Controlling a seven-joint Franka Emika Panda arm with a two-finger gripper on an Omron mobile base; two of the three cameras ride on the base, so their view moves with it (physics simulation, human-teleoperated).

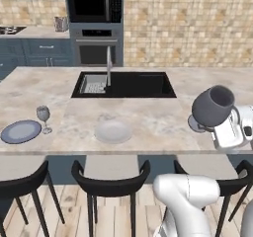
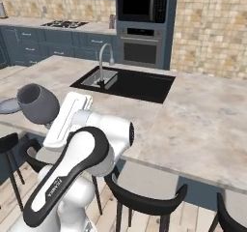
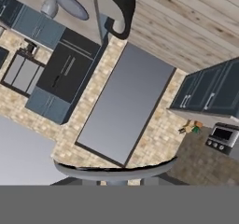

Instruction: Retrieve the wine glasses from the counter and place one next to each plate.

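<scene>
In the left base view, a blue plate (image 1: pixel 21 131) lies beside a small clear glass (image 1: pixel 44 116), then a pale plate (image 1: pixel 113 131). The gripper (image 1: pixel 210 125) pinches the tilted dark goblet (image 1: pixel 213 105) over the island top (image 1: pixel 163 117); its fingers are hidden. The right base view cuts off the blue plate.

- two wine glasses: a clear glass (image 1: pixel 43 116) at 9 o'clock of the left base view, a dark grey goblet (image 1: pixel 211 106) at 3 o'clock
- two plates: a blue-grey plate (image 1: pixel 21 131) at 9 o'clock, a pale plate (image 1: pixel 113 131) near centre
- one black sink (image 1: pixel 138 84) at 12 o'clock, with one faucet (image 1: pixel 108 65)
- one microwave (image 1: pixel 94 6), one oven (image 1: pixel 96 48)
- three black stools (image 1: pixel 110 184) along 6 o'clock
</scene>
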